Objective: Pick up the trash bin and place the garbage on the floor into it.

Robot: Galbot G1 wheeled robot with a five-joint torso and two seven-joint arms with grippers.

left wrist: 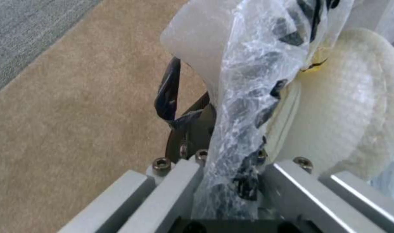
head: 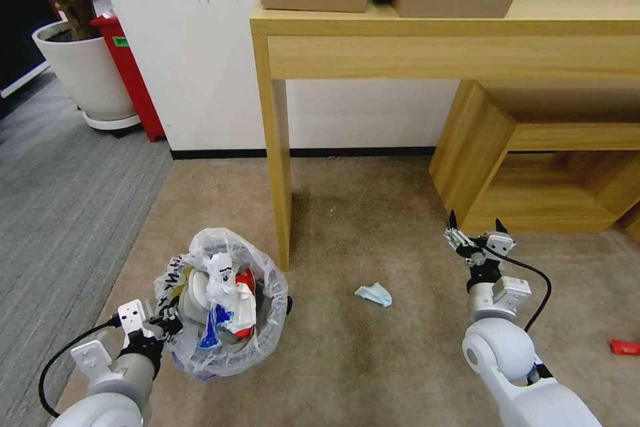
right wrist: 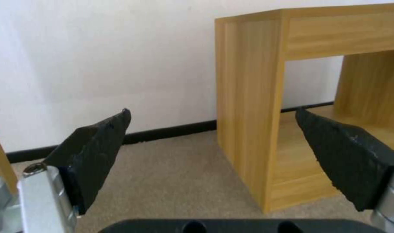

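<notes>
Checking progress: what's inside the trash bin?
The trash bin holds a white slipper, crumpled paper, red and blue wrappers. Anything deeper is covered.

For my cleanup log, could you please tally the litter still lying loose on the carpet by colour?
Pale blue: 1, the crumpled paper between the trash bin and the right gripper.
Red: 1, the wrapper by the right edge.
Total: 2

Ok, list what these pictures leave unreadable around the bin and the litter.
- Head view: the trash bin's base, hidden by its bag.
- Head view: the red scrap, cut off by the picture's edge.
- Left wrist view: the left gripper's fingertips, wrapped in bag plastic at the rim.
- Head view: the pale scrap, too small to identify.
</notes>
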